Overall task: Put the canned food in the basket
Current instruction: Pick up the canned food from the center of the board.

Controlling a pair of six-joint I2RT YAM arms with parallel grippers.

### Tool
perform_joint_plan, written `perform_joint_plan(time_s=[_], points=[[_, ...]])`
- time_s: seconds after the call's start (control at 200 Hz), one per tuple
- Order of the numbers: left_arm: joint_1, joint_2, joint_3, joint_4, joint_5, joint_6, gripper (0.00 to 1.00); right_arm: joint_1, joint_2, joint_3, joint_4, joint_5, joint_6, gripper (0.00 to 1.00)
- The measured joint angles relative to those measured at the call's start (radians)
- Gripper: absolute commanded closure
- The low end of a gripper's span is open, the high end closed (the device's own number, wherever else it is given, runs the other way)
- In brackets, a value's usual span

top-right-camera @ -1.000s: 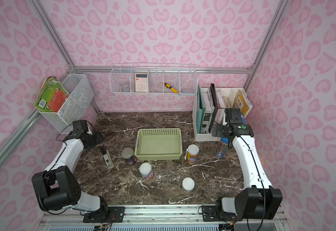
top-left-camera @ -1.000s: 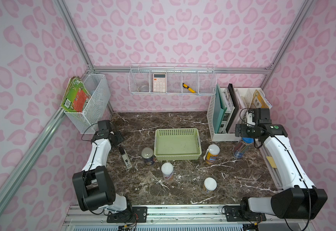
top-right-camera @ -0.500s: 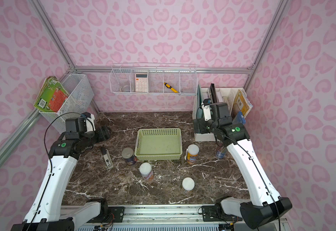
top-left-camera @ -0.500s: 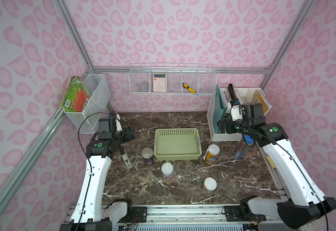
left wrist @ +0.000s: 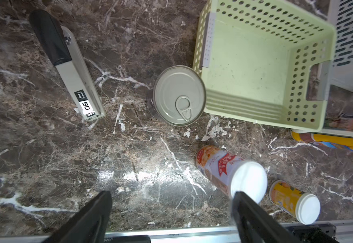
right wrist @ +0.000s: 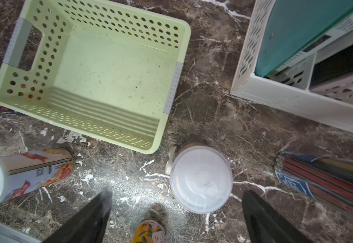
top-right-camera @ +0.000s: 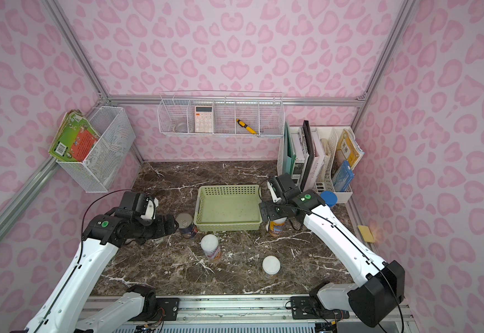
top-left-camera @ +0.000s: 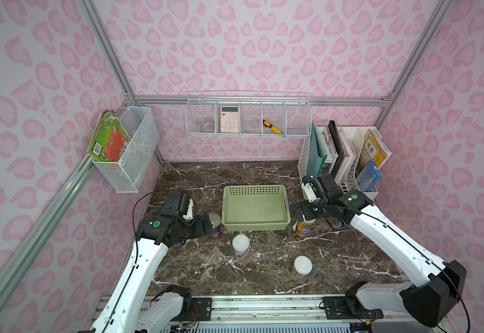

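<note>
Left wrist view showed the left gripper with its two black fingers spread wide and only marble between them. Ahead of the fingertips stood the silver-topped can, upright with its ring-pull on top, right beside a short wall of the pale green basket (whether the two touched could not be told). A grey and black stapler lay flat on the can's other side, apart from it. The pink-white can stood near, with the front orange can beyond it.

The right gripper was likewise wide open and held nothing. The white lid of the corner orange can sat below it, just ahead of the gap between its fingers and near the basket's corner. A jar of pencils stood beside that can, near the white file rack.

In both top views all four cans stood upright on the marble tabletop, outside the basket. The silver one was at its left front corner and the orange one at its right front corner. The other two stood nearer the front edge, apart from each other.
</note>
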Motion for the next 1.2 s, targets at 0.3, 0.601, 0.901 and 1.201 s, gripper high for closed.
perform_joint_plan(time_s=[0.3,0.601,0.901,1.201], points=[[-0.002,0.037,-0.103,0.062,0.002,-0.084,0.04,-0.032,0.002,-0.107,0.026,-0.008,0.014,0.00],[-0.002,0.074,-0.174,0.168,-0.006,-0.131,0.05,-0.063,0.020,-0.180,0.107,-0.034,0.026,0.00],[-0.002,0.204,-0.167,0.240,-0.023,-0.131,0.06,-0.075,0.062,-0.186,0.150,-0.056,0.024,0.00],[-0.002,0.283,-0.114,0.314,0.026,-0.097,0.04,-0.076,0.073,-0.185,0.169,-0.059,0.020,0.00]])
